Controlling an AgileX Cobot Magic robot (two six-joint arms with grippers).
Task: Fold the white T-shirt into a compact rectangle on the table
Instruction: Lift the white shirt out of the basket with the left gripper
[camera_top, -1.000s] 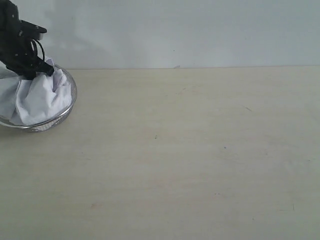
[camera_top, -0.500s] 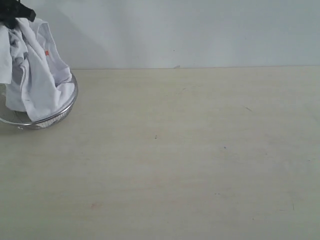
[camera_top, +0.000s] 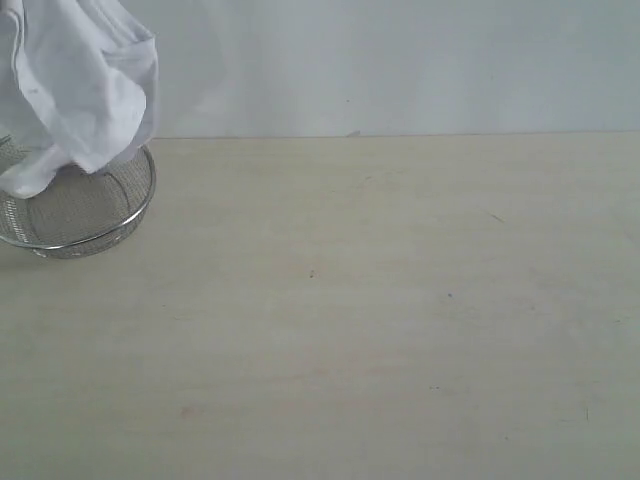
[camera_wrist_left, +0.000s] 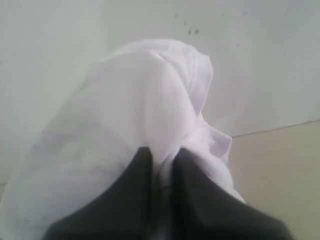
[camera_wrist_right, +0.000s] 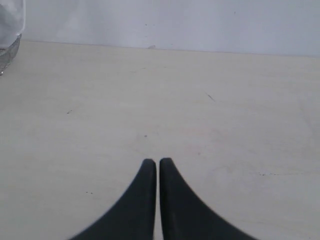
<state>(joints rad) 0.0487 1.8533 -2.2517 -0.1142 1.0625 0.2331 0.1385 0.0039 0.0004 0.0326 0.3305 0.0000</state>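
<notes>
The white T-shirt (camera_top: 75, 85) hangs bunched from my left gripper (camera_wrist_left: 162, 155), whose jaws pinch a fold of it. Its long axis drops straight below the grip, over the wire basket (camera_top: 110, 215). The table (camera_top: 380, 320) stretches away towards my right gripper (camera_wrist_right: 157, 167), which is pressed together on nothing and well apart. The left arm is nearer.

T-shirt (camera_top: 75, 85) plain white, greyish in folds. Pale beige wood-grain table (camera_top: 400, 300) with few dark specks; silver wire-mesh basket (camera_top: 110, 215). Black left gripper (camera_wrist_left: 163, 152) and right gripper (camera_wrist_right: 157, 162); pale grey wall (camera_top: 400, 60).
</notes>
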